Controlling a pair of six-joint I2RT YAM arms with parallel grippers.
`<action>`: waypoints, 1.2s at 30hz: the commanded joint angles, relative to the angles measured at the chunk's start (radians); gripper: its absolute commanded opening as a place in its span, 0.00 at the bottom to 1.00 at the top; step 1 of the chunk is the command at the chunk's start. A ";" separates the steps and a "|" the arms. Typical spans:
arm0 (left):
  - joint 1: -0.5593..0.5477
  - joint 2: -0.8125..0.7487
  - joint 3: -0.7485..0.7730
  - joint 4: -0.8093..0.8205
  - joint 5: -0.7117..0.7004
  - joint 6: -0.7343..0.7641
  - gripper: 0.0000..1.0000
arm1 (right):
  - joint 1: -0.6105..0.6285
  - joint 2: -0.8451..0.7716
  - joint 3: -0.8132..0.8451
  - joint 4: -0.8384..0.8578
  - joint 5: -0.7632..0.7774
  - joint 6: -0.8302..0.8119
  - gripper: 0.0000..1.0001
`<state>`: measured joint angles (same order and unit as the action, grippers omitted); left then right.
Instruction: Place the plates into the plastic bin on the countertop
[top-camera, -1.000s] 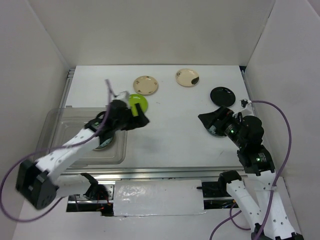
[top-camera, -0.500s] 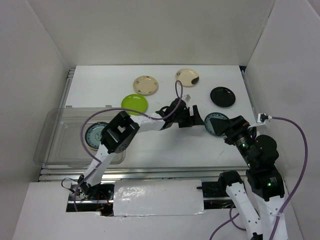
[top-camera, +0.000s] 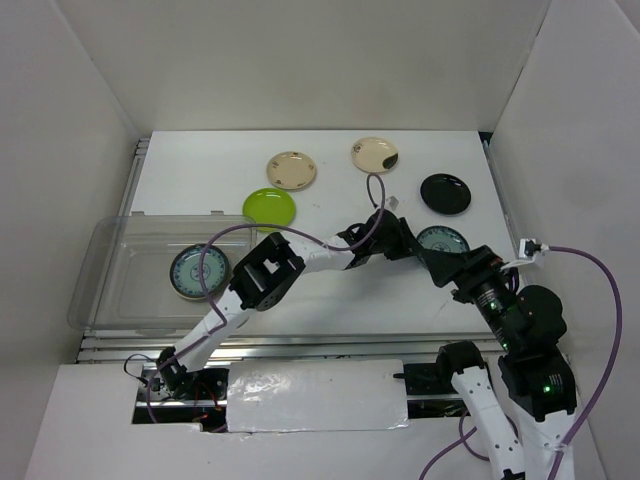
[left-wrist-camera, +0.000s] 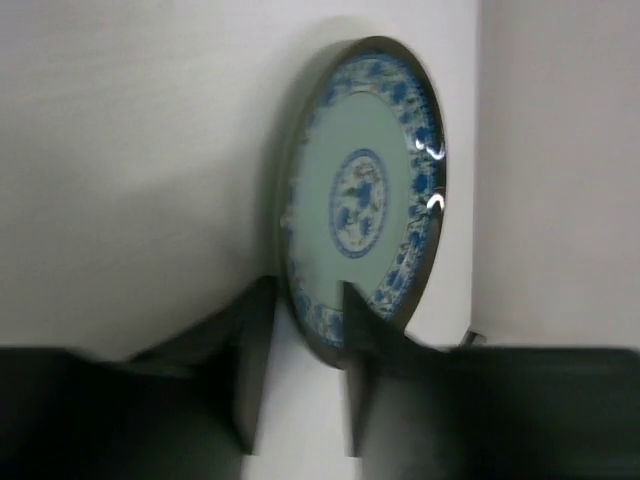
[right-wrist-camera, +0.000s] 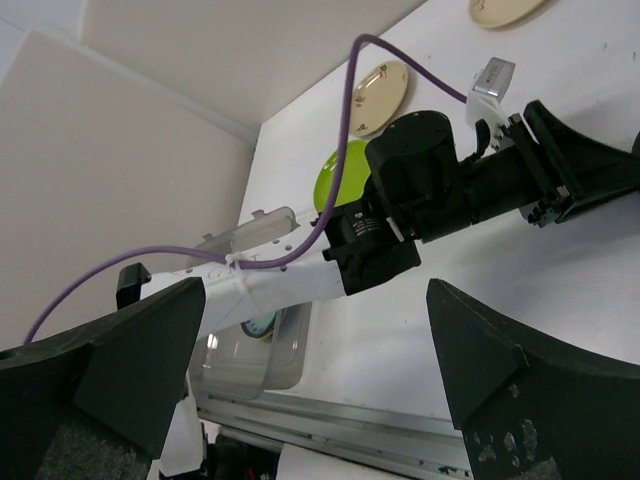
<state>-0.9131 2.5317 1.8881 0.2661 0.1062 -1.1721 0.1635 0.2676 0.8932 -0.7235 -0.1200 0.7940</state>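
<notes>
A blue-grey patterned plate (top-camera: 445, 238) (left-wrist-camera: 365, 195) lies on the white countertop (top-camera: 330, 295) at the right. My left gripper (top-camera: 418, 246) (left-wrist-camera: 305, 292) reaches across to it. Its jaws are part-way open and straddle the plate's near rim, one finger over the plate's face, with a gap still showing beside the other finger. My right gripper (top-camera: 453, 268) (right-wrist-camera: 316, 290) hovers wide open and empty just in front of that plate. The clear plastic bin (top-camera: 110, 290) at the left holds another blue-grey plate (top-camera: 190, 272). Lime green (top-camera: 269, 208), cream (top-camera: 291, 170), marked cream (top-camera: 374, 154) and black (top-camera: 445, 193) plates lie on the countertop.
The left arm (top-camera: 320, 255) (right-wrist-camera: 420, 190) stretches across the table's middle, its purple cable looping above it. White walls close in on three sides. A metal rail (top-camera: 300, 345) runs along the near edge.
The left gripper has moved further right onto the blue-grey plate and its jaws have narrowed round the rim. The right arm has drawn back toward the near right.
</notes>
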 joint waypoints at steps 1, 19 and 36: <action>-0.009 0.033 -0.052 -0.111 -0.101 -0.038 0.37 | -0.002 -0.014 0.055 -0.027 -0.018 -0.021 1.00; 0.054 -0.648 -0.417 -0.239 -0.232 0.117 0.00 | -0.001 -0.007 0.038 0.002 -0.023 -0.045 1.00; 0.870 -1.870 -1.087 -1.047 -0.396 0.084 0.00 | 0.001 0.246 -0.102 0.258 -0.210 -0.084 1.00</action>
<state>-0.1249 0.6834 0.8089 -0.6502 -0.3080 -1.1374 0.1638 0.4583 0.8154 -0.6189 -0.2703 0.7345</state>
